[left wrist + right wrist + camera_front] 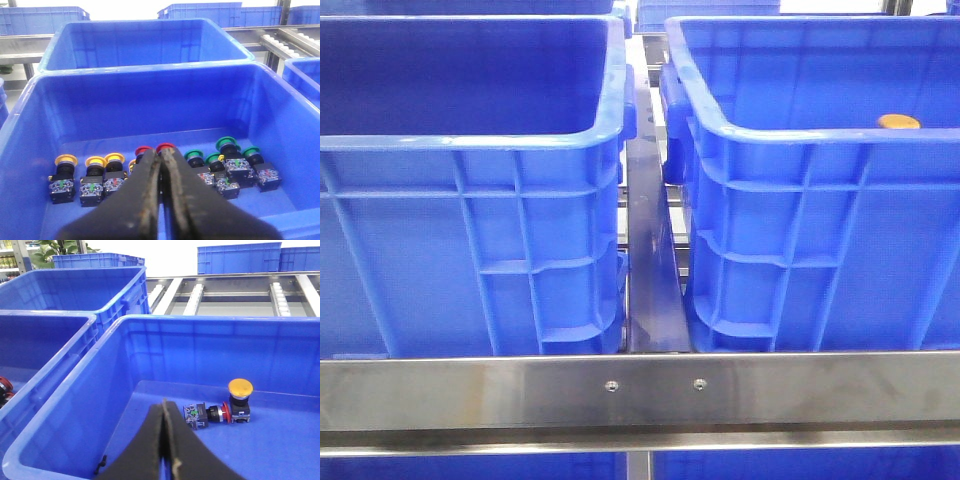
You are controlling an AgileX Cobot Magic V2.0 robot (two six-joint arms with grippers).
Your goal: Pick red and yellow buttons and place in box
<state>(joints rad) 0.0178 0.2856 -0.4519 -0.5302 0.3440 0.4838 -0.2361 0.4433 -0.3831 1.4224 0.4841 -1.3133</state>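
In the left wrist view a blue crate (150,70) holds a row of buttons: yellow ones (95,162), two red ones (144,150) and green ones (227,144). My left gripper (161,153) hangs shut above the row with nothing in it, its tips just in front of the second red button (166,146). The right wrist view shows the box (210,355) with a red button (207,414) lying on its side and a yellow button (240,392) standing beside it. There my right gripper (163,403) is shut and empty, near the red button. No gripper shows in the front view.
In the front view the two blue crates stand side by side, left (470,140) and right (800,135), behind a steel rail (640,390); a yellow cap (898,122) peeks over the right rim. More crates (145,42) and roller tracks (235,290) lie beyond. A small black piece (101,462) lies in the box.
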